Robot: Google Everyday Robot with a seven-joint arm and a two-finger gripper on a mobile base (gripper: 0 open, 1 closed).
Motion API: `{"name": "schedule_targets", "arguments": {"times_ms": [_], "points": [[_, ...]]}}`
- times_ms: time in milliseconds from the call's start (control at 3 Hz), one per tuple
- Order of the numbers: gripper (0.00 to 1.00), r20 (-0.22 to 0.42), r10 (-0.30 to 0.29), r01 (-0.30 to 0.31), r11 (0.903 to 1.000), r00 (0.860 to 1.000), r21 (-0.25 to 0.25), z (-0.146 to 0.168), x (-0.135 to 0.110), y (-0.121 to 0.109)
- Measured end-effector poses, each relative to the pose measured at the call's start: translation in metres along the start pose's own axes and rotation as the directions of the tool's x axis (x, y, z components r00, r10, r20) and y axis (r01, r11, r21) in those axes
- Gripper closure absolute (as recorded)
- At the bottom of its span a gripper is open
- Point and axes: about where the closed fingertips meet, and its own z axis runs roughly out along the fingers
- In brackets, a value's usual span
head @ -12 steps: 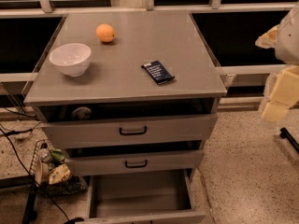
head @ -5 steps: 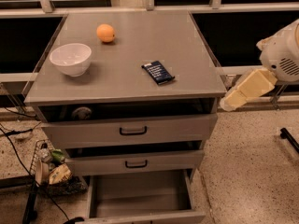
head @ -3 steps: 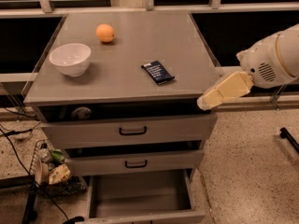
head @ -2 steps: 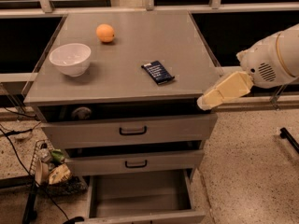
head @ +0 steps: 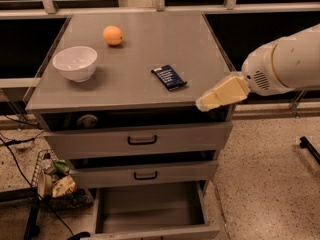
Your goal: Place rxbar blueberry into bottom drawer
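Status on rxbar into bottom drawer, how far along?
Done: bottom drawer stands open. In hand: gripper hovers at the front right edge of the cabinet top, right of the rxbar blueberry, not touching it. Left: grasp the bar, lower it into the drawer.

Cabinet top, bowl, orange, rxbar blueberry, gripper seemingly over corner

The pincer hangs at the front right corner of the desk, just beside its edge. Bare top lies between it and the rxbar blueberry — the white bowl and the orange stand well apart, leftward. The bottom drawer stands open from above — the two upper drawers overhang its rear.
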Motion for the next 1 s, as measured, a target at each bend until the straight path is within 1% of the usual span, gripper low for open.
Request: {"name": "schedule_targets", "arguments": {"times_ms": [333, 667, 1000], "points": [[0.00, 0.032, 0.026, -0.028, 0.9965, 0.999, 0.079, 0.016, -0.011, -0.008], [0.00, 0.066, 0.060, -0.068, 0.9895, 0.996, 0.128, 0.034, -0.019, -0.020], [0.00, 0.097, 0.125, -0.138, 0.9805, 0.987, 0.140, 0.059, -0.021, -0.038]]}}
